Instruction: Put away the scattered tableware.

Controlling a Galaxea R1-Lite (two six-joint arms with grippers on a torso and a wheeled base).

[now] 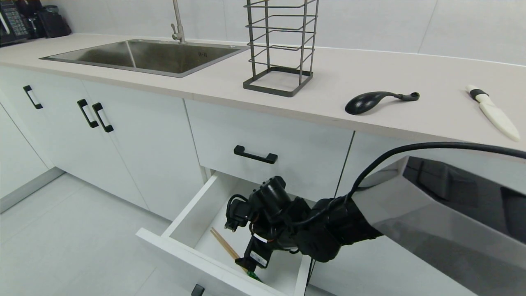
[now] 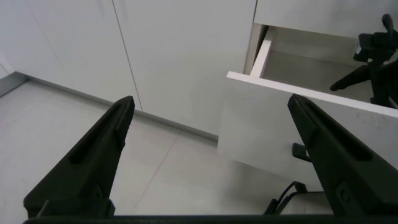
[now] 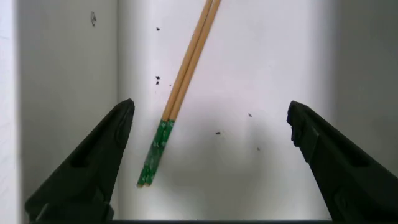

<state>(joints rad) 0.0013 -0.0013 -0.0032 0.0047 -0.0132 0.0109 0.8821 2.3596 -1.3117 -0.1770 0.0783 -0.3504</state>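
Our right gripper (image 3: 210,112) hangs inside the open drawer (image 1: 185,246), jaws apart and empty, over the 2 chopsticks (image 3: 180,87) lying on its floor. Our left gripper (image 2: 210,106), jaws also apart, sits outside the drawer front. Farther up on the counter (image 1: 370,61), the black spoon (image 1: 370,100) and white knife (image 1: 493,112) lie loose, spoon handle pointing right, nearer our right arm.

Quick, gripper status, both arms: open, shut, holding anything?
Left gripper: open, empty.
Right gripper: open, empty, above the chopsticks lying in the drawer.
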